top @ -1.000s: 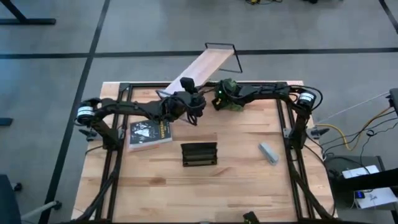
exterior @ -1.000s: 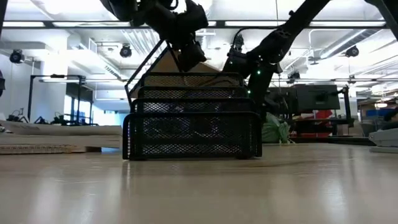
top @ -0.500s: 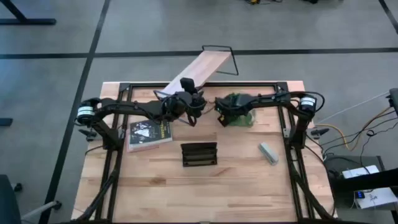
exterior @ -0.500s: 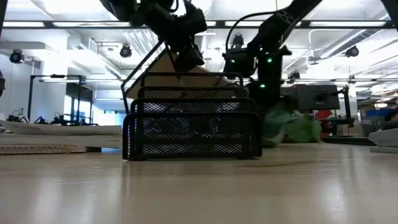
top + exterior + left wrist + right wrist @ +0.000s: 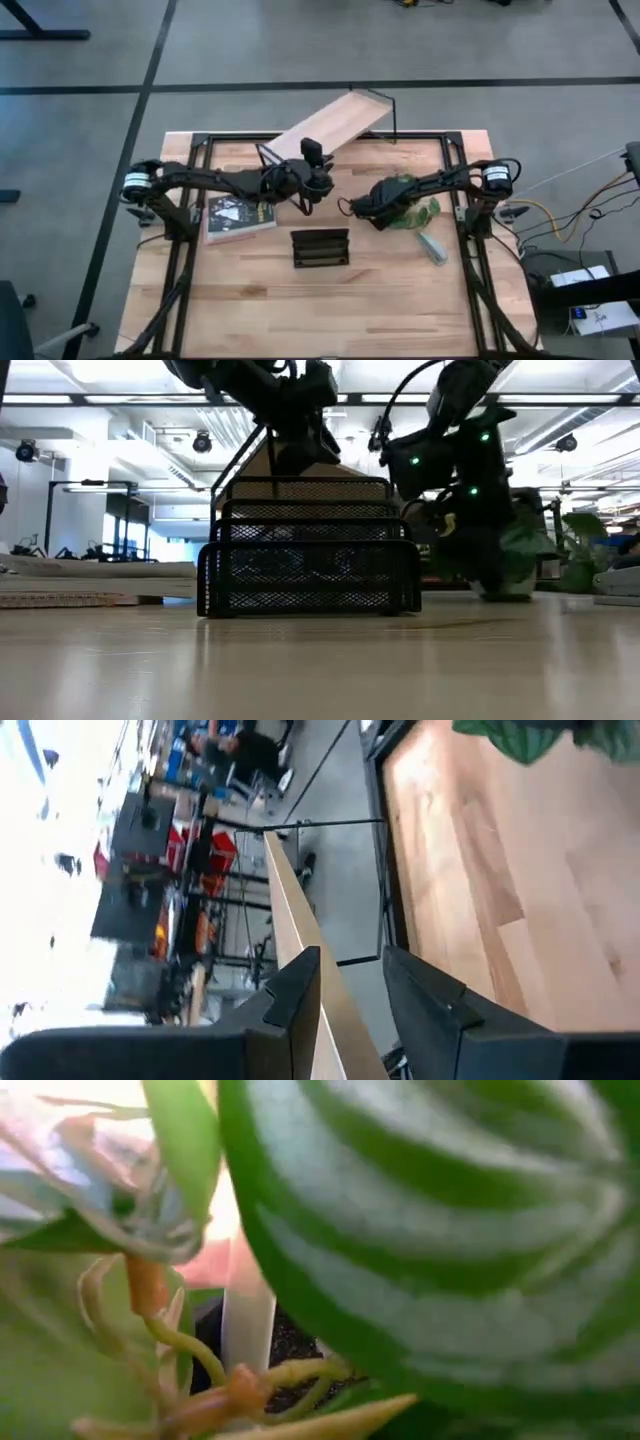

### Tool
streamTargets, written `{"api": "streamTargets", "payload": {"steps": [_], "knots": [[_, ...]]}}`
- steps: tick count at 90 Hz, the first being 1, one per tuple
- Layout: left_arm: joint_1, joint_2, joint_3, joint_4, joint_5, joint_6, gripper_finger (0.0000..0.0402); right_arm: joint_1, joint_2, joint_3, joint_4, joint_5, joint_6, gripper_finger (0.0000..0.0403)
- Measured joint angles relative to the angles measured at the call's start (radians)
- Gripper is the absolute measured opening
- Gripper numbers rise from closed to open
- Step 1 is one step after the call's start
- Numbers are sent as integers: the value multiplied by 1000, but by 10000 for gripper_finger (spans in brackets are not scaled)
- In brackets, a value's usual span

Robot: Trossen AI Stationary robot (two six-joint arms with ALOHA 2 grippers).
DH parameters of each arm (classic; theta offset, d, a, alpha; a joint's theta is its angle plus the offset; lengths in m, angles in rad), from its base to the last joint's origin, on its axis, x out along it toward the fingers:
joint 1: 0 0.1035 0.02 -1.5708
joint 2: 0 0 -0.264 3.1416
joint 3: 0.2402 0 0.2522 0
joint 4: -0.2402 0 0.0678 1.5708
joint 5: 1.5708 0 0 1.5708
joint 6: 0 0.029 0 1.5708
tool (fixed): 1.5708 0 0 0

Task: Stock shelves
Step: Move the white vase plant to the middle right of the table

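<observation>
From above, one butcher-block table [image 5: 330,310] carries two dark arms on a black frame. There is one riser shelf [image 5: 330,127], a light wood rectangular board with thin black metal legs, lying aslant across the table's far edge, its far end hanging past that edge over the grey floor. The left gripper [image 5: 308,183] sits at the board's near end, toward the middle of the far half of the table. One book [image 5: 240,214] with a dark cover lies flat near the left edge. One small black rack [image 5: 320,247] stands near the table's middle. One potted plant [image 5: 412,211] with green leaves sits toward the right edge, and the right gripper [image 5: 362,209] is at it; one small grey block [image 5: 432,246] lies just nearer, close to the right edge.

At table height, the rack [image 5: 308,550] shows as black wire mesh in stepped tiers. Above it the left arm holds the pale board [image 5: 270,460] tilted. The plant [image 5: 520,550] and its pale pot stand to the right with the right arm over it.

In the left wrist view, the two dark fingers [image 5: 295,995] are pinching the board's [image 5: 300,935] thin edge between them, one on each face.

The right wrist view is filled with striped green leaves [image 5: 420,1230], pale stems and dark soil; I cannot tell how this pincer stands.
</observation>
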Motion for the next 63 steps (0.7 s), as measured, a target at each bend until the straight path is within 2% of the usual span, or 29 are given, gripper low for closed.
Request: {"api": "streamTargets", "payload": {"steps": [18, 31, 42, 63], "knots": [[-43, -2, -58, 9, 18, 80, 89, 113, -3, 1, -19, -72, 117, 365], [-88, 2, -110, -1, 56, 83, 82, 170, -4, 10, -28, -96, 175, 364], [-134, 3, -152, 25, 98, 82, 69, 192, -6, 21, -27, -104, 196, 364], [-215, 2, -191, 8, 84, 100, 66, 199, -12, 52, -18, -114, 172, 364]]}}
